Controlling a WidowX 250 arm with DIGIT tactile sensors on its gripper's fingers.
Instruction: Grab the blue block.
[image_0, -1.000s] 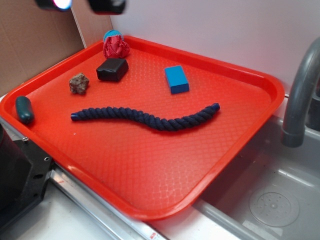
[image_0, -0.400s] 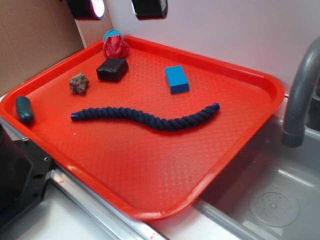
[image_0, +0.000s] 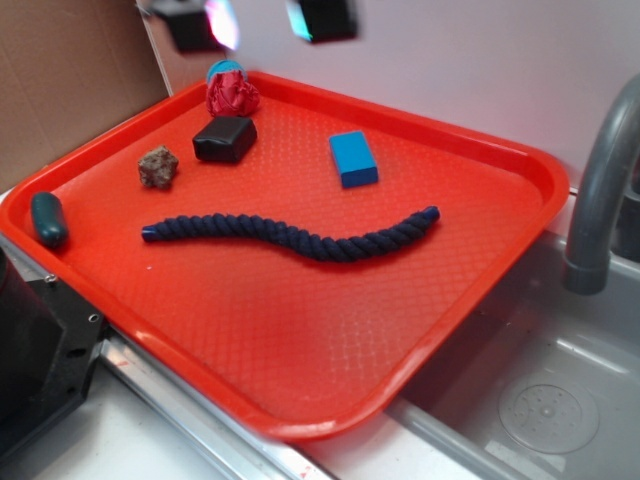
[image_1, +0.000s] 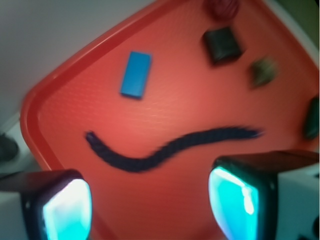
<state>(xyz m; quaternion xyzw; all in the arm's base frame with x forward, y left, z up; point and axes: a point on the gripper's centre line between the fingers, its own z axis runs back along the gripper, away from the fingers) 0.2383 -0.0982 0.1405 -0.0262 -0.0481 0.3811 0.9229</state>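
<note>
Hovering high above the middle of the red tray (image_0: 470, 300), the gripper (image_0: 262, 20) has its two fingers spread wide with nothing between them; the exterior view catches only the fingertips at the top of the frame, and the wrist view shows both glowing pads (image_1: 67, 212) well apart. The blue block (image_0: 353, 158) lies flat on the tray, below the gripper and a little to the sink side of it, untouched and well clear of the fingers. In the wrist view the blue block (image_1: 136, 74) sits ahead of the gripper, beyond the dark navy rope (image_1: 165, 149), which curves across the tray between the fingers and the block. The black block (image_0: 224, 139) rests well ahead and to the right of the gripper in the wrist view, with a crumpled red cloth ball (image_0: 231, 95) just behind it near the tray's corner. A small brownish rock (image_0: 158, 166) and a dark teal oblong piece (image_0: 48, 219) lie farther off, toward the tray's near-left rim. A grey faucet (image_0: 600, 190) stands beside the tray, over the metal sink (image_0: 540, 400).
</note>
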